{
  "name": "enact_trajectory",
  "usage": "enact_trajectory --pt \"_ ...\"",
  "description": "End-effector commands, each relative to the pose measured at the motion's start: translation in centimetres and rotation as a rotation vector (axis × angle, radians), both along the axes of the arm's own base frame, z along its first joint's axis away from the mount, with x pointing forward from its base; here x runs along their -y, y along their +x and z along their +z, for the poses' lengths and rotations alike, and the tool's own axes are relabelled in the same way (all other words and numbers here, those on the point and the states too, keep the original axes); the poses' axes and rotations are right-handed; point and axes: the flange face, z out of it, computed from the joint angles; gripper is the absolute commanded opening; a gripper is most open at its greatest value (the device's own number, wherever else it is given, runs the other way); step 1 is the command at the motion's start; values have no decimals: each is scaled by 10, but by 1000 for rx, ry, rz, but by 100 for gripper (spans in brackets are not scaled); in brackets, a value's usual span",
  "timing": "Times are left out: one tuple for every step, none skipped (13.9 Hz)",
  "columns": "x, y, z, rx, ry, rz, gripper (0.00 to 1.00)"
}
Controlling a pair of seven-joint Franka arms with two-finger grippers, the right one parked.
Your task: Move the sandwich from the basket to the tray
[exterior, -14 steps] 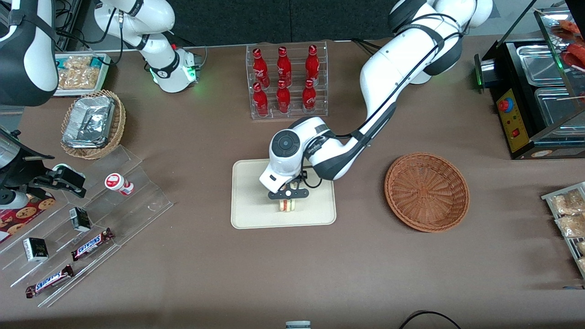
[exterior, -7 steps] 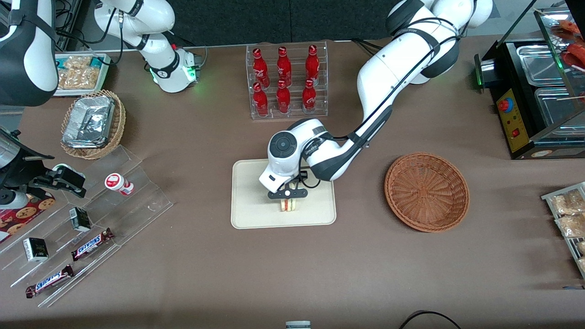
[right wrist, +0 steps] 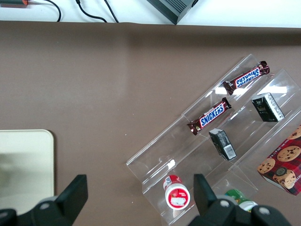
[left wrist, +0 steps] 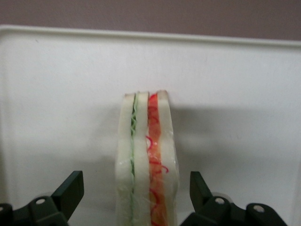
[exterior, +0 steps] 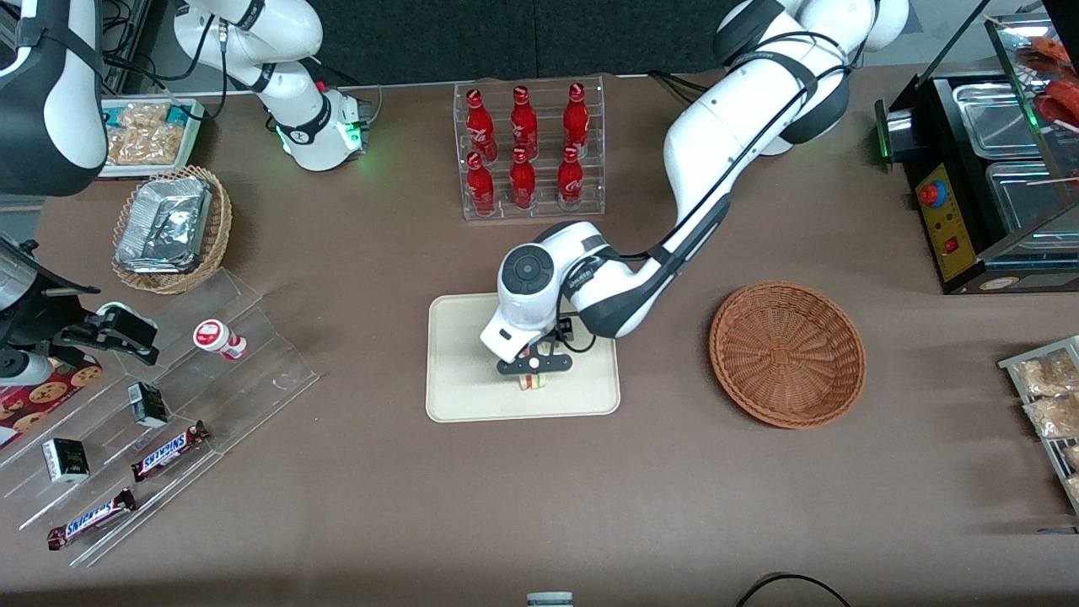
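Note:
The sandwich (exterior: pixel 532 382) (left wrist: pixel 148 160) stands on its cut edge on the cream tray (exterior: pixel 464 371) (left wrist: pixel 56 94), its green and red filling layers facing the wrist camera. My left gripper (exterior: pixel 534 369) (left wrist: pixel 135 184) hovers straight over it and is open. The black fingers (left wrist: pixel 71 188) flank the wedge, with a gap of bare tray on each side. The reddish-brown basket (exterior: pixel 787 354) sits beside the tray toward the working arm's end of the table, with nothing visible in it. A corner of the tray (right wrist: pixel 23 160) also shows in the right wrist view.
A clear rack of red bottles (exterior: pixel 527 152) stands farther from the front camera than the tray. Toward the parked arm's end are a tan basket of foil containers (exterior: pixel 171 228) and an acrylic snack stand (exterior: pixel 152 421). A black warmer (exterior: pixel 986 169) and a snack tray (exterior: pixel 1049 405) stand toward the working arm's end.
The gripper has shifted slightly over the tray, and less of the sandwich now shows beneath it in the front view.

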Motion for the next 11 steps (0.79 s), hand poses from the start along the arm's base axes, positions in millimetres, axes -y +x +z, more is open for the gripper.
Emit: enact_trajectory --pt "-36 29 52 28 19 61 99" --pt "-56 43 65 14 12 87 99" --pt "-76 55 82 -15 -15 86 99" --pt "-102 67 95 -55 -47 69 99" --pt "-129 71 105 -86 -60 42 99" --pt "-148 68 116 -80 -53 27 99" --pt "-169 64 123 -69 -31 27 99" --pt "-188 59 130 -53 -10 20 99" --pt "-213 55 133 -33 4 10 99" --pt "-233 49 137 -10 17 -8 99" --pt "-254 40 139 14 34 -19 99"
